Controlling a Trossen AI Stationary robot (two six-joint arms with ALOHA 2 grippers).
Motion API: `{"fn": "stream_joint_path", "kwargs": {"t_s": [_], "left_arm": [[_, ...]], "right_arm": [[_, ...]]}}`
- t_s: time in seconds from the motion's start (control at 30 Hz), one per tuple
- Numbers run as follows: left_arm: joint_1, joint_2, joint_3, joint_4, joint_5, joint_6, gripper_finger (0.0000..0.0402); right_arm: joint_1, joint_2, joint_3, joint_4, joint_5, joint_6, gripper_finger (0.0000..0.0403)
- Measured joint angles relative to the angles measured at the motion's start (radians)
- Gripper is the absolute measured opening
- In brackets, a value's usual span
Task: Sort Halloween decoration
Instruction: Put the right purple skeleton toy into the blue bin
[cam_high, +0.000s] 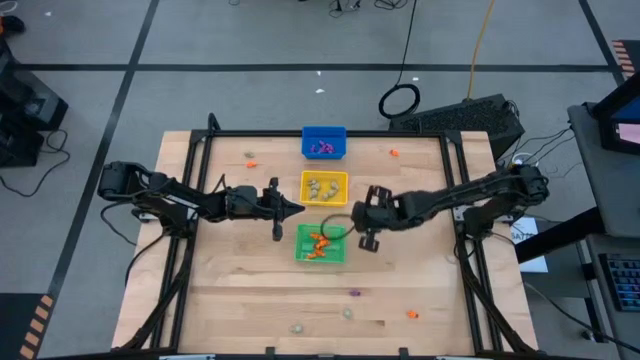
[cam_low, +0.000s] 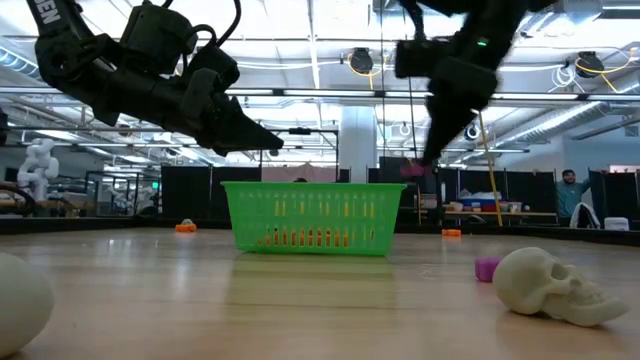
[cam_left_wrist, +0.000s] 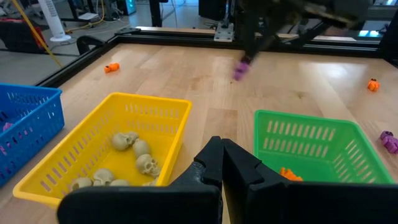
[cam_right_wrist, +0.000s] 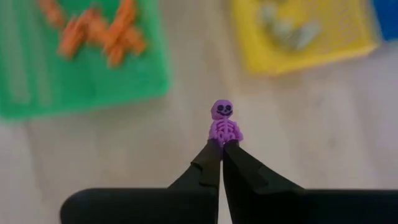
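Note:
A tiny purple skeleton (cam_right_wrist: 224, 123) hangs above the bare wood between the green bin (cam_high: 322, 243) and the yellow bin (cam_high: 324, 186), with my right gripper (cam_right_wrist: 222, 144) shut on it. The left wrist view shows it as a purple blur (cam_left_wrist: 241, 68). Orange trinkets lie in the green bin, pale skulls (cam_left_wrist: 140, 155) in the yellow one, purple ones in the blue bin (cam_high: 324, 142). My left gripper (cam_high: 292, 207) is shut on nothing and hovers just left of the yellow and green bins. My right gripper pinches the skeleton's lower end (cam_right_wrist: 222, 140) between its two fingertips. The fingers slant down from the table's right side. The figure sticks out beyond the tips, head away from them, clear of the table.
Loose trinkets lie on the wood: orange ones (cam_high: 250, 162) (cam_high: 394, 153) (cam_high: 412, 314), a purple one (cam_high: 352, 293), pale ones (cam_high: 347, 313) (cam_high: 297, 327). In the low view a pale skull (cam_low: 550, 285) and a purple piece (cam_low: 486, 268) lie near the front.

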Motion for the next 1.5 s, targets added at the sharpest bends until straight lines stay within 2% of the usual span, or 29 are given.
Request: {"fn": "stream_joint_path", "kwargs": {"t_s": [0.17,0.33,0.6,0.7,0.83,0.93,1.07,1.37,1.5], "left_arm": [[0.0,0.0,0.0,0.001,0.0,0.0,0.0003],[0.0,0.0,0.0,0.001,0.0,0.0,0.0003],[0.0,0.0,0.0,0.005,0.0,0.001,0.0003],[0.0,0.0,0.0,0.003,0.0,0.0,0.0003],[0.0,0.0,0.0,0.002,0.0,0.0,0.0003],[0.0,0.0,0.0,0.0,0.0,0.0,0.0003],[0.0,0.0,0.0,0.0,0.0,0.0,0.0003],[0.0,0.0,0.0,-0.013,0.001,0.0,0.0003],[0.0,0.0,0.0,-0.012,0.005,0.0,0.0003]], "right_arm": [[-0.123,-0.002,0.08,0.021,0.029,-0.135,0.0],[-0.282,0.0,0.083,0.115,0.024,-0.237,0.0],[-0.533,0.087,0.084,0.343,-0.113,-0.365,0.0],[-0.6,0.16,0.116,0.357,-0.181,-0.387,0.0],[-0.65,0.272,0.222,0.319,-0.189,-0.431,0.0],[-0.676,0.346,0.307,0.283,-0.234,-0.451,0.0],[-0.693,0.407,0.39,0.26,-0.251,-0.48,0.0],[-0.708,0.449,0.423,0.254,-0.263,-0.509,0.0003],[-0.708,0.449,0.423,0.253,-0.262,-0.509,0.0034]]}}
